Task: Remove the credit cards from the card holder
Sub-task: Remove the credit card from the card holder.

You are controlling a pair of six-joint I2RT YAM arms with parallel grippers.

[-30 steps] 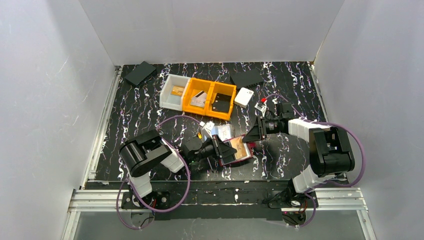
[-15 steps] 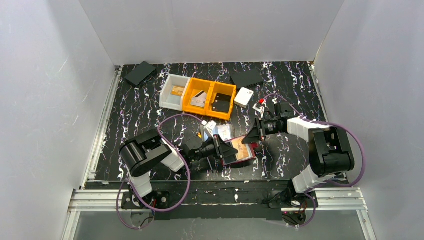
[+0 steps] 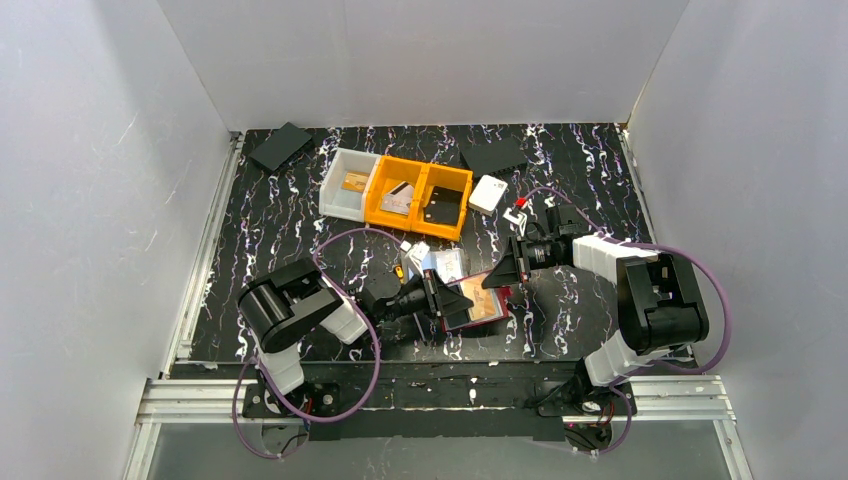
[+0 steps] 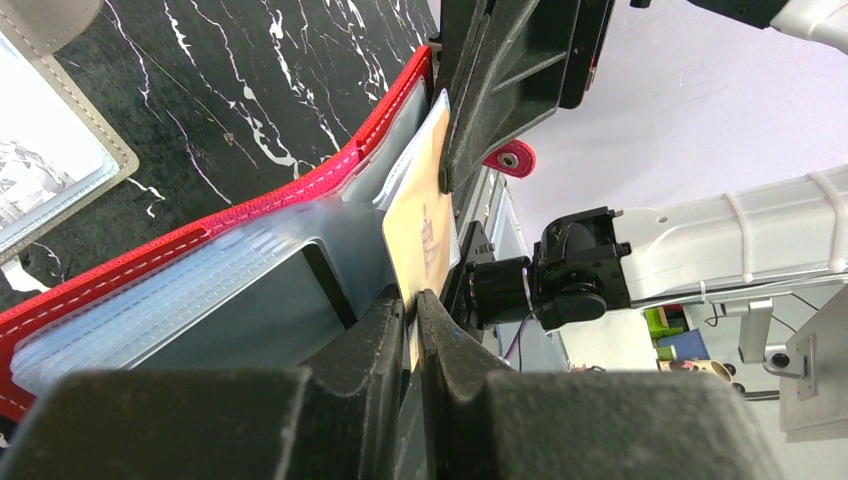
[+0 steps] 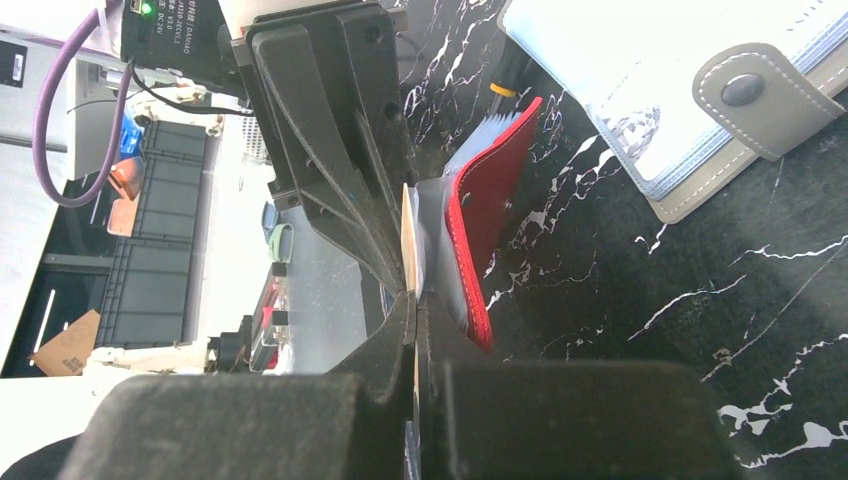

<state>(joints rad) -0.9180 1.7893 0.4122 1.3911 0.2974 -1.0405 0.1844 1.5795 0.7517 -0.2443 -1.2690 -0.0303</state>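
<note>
Left gripper (image 4: 412, 294) and right gripper (image 5: 412, 299) clamp 1 tan card (image 4: 421, 226), ends hidden.

Black, white-veined marbling across the desk (image 3: 270, 230); red with white stitching on the card holder (image 5: 485, 200); pale orange on the credit card (image 4: 420, 230).

The black white-veined marble-look counter (image 3: 270, 220) is carrying a white plastic bin (image 3: 330, 195) touching two joined orange plastic bins (image 3: 447, 230) at the back. Two flat black squares (image 3: 281, 146) (image 3: 494, 157) are lying farther back, and a small white rectangle (image 3: 487, 194) is sitting just beside the orange pair. A grey snap-tab card book (image 3: 445, 263) and a red stitched card holder (image 3: 478, 303) are resting nearer the front.
</note>
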